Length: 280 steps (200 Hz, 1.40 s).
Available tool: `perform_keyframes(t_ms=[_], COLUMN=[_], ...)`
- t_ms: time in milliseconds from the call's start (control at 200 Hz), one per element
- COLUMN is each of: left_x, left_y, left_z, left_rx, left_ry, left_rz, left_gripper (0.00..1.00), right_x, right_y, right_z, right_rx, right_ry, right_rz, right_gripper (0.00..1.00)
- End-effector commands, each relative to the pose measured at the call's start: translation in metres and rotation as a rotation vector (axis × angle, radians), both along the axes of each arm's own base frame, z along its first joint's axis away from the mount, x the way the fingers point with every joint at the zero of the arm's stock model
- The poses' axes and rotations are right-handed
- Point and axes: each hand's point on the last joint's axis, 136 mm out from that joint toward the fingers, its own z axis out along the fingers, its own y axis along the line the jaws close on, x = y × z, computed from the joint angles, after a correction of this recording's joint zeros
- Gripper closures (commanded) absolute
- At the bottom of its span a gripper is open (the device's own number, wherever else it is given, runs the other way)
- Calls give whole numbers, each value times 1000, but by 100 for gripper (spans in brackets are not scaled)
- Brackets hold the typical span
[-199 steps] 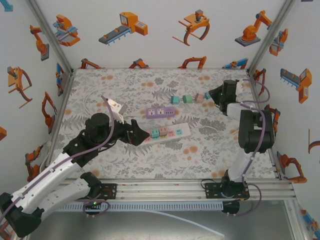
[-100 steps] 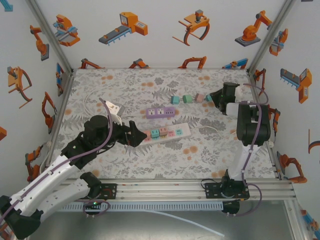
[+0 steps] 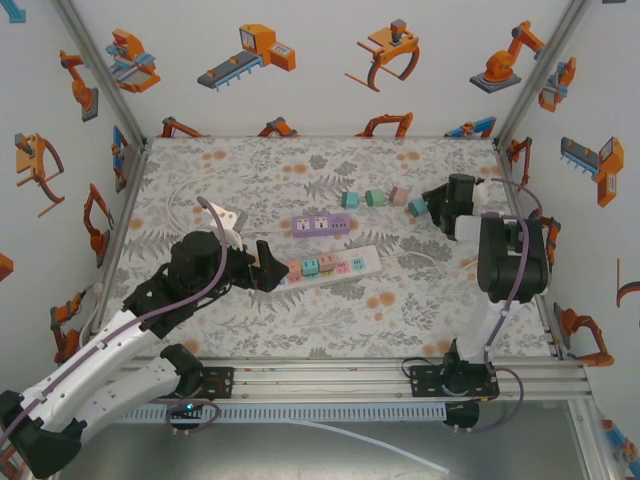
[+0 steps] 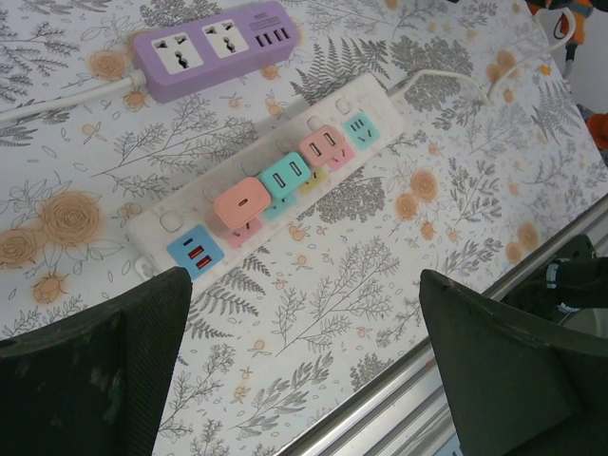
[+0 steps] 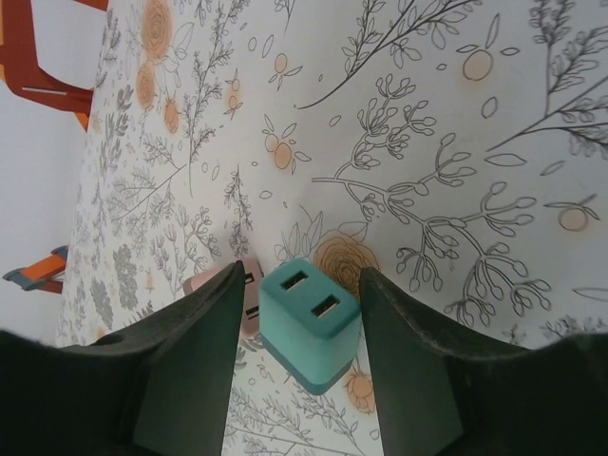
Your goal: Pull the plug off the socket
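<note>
Left gripper (image 4: pixel 302 328) is wide open over the table (image 4: pixel 399 247), just short of the white power strip (image 4: pixel 157 231) at frame centre. The strip has a salmon plug (image 4: pixel 245 203), teal plug (image 4: pixel 285 175) and pink plug (image 4: pixel 323 144) seated in it. Right gripper (image 5: pixel 302 277) straddles a loose teal adapter (image 5: pixel 309 323) at the top view's upper right; can't tell if it's clamped.

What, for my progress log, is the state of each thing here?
White plastic power strip: pink and teal cube adapters plugged in.
Purple plastic power strip: sockets empty.
Left hand: open, empty.
Right hand: straddling loose teal cube adapter, grip unclear.
</note>
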Motion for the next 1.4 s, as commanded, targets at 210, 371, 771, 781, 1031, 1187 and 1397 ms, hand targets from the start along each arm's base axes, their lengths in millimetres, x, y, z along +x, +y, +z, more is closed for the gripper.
perform_keyframes(t_ms=[210, 371, 771, 781, 1031, 1187, 1397], left_x=[14, 21, 34, 35, 36, 36, 38], left_y=[32, 46, 61, 62, 72, 72, 70], left_z=[-16, -23, -45, -46, -64, -72, -80], left_rx=[84, 98, 95, 95, 97, 106, 122], left_ry=[35, 49, 126, 129, 191, 198, 210], left_rz=[200, 292, 416, 419, 465, 457, 447], left_gripper=[3, 3, 3, 3, 3, 3, 3], right_x=[-18, -30, -156, -158, -225, -240, -239], right_y=[1, 36, 223, 225, 288, 308, 328], right_z=[111, 174, 252, 252, 213, 184, 139], right_rx=[-172, -296, -861, -863, -986, -1002, -1009], right_ry=[-238, -415, -1017, -1025, -1207, -1156, -1014], right_rz=[115, 351, 1286, 1297, 1758, 1960, 2144], right_gripper=[50, 52, 50, 50, 42, 39, 37])
